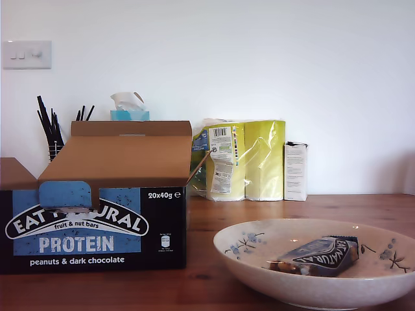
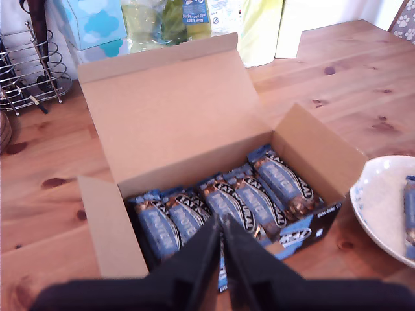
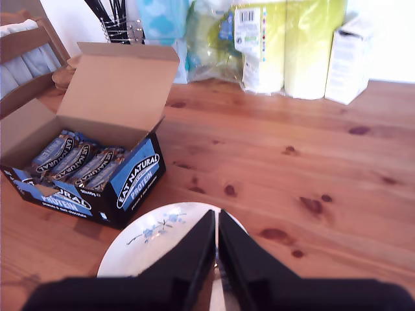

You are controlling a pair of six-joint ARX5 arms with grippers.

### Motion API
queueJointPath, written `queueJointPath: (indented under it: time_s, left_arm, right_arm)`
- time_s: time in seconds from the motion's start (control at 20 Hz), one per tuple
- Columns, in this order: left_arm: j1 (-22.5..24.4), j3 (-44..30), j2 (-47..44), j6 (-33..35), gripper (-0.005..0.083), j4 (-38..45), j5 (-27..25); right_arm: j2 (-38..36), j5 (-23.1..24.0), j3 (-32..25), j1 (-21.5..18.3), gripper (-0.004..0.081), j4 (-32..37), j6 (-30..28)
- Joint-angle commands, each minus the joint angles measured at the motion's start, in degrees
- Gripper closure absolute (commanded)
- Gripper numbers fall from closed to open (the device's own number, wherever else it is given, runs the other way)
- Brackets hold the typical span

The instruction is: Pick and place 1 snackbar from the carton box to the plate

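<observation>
The carton box [image 1: 91,220] stands open at the exterior view's left, brown flaps up. Several snackbars [image 2: 227,204] lie in a row inside it. One more snackbar [image 1: 321,254] lies in the plate [image 1: 259,272] at the exterior view's lower right. My first gripper [image 2: 220,223] hovers shut above the box's front edge, nothing between its black fingers. My second gripper [image 3: 216,217] is shut too, above the far rim of the plate [image 3: 149,243], with the box [image 3: 136,178] beside it. Neither gripper shows in the exterior view.
Against the back wall stand a yellow pack of paper rolls [image 1: 249,159], a small white upright box [image 1: 296,171], a tissue box [image 1: 130,110] and a wire holder with dark utensils [image 1: 52,139]. A bare stretch of wooden table [image 3: 292,162] lies between the plate and these.
</observation>
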Motion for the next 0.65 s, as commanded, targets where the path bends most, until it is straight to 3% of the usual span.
queueJointPath:
  time_s: [0.0, 0.6]
  left_arm:
    - [-0.2, -0.8, 0.1, 0.1, 0.0792, -0.5, 0.3]
    - [-0.1, -0.8, 0.2, 0.2, 0.0792, -2.4, 0.2]
  right_arm:
    - [0.0, 0.0, -1.0, 0.2, 0.0783, -0.3, 0.1]
    - [0.2, 0.0, -1.0, 0.2, 0.0783, -0.8, 0.1]
